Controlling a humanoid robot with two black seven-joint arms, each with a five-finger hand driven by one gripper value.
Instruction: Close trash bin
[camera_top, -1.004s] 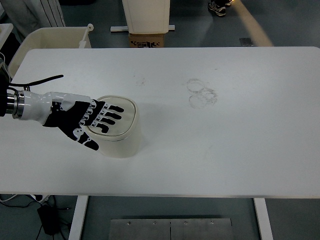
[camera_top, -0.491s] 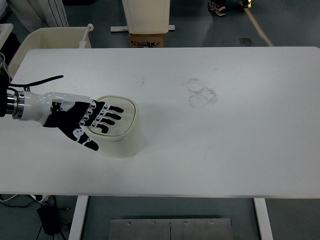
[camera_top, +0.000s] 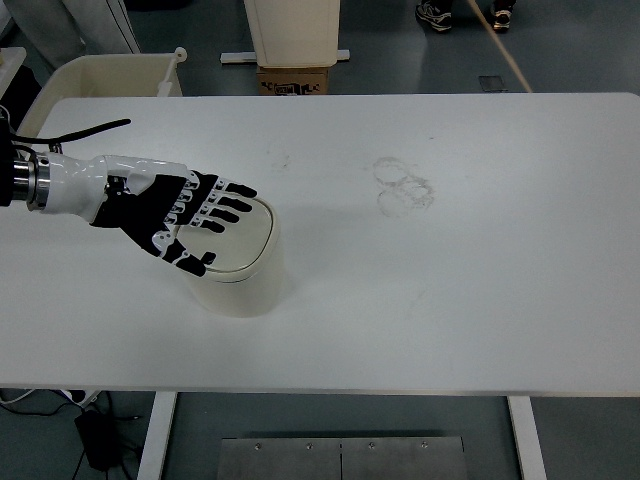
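Note:
A small cream trash bin (camera_top: 243, 285) stands on the white table (camera_top: 450, 280) left of centre, its lid (camera_top: 250, 236) lying flat across the top. My left hand (camera_top: 190, 222) hovers over the lid's left part with the fingers (camera_top: 229, 201) spread and extended, holding nothing. The hand covers the lid's near-left corner. Whether the palm touches the lid I cannot tell. The right arm does not show.
Faint ring marks (camera_top: 402, 186) stain the table right of centre. Beyond the far edge stand a cream tub (camera_top: 100, 78), a white bin on a cardboard box (camera_top: 294, 40), and a person's shoes (camera_top: 435, 14) at the top.
My left hand has risen and shifted up and slightly right from the lid. The lid stays flat on the bin.

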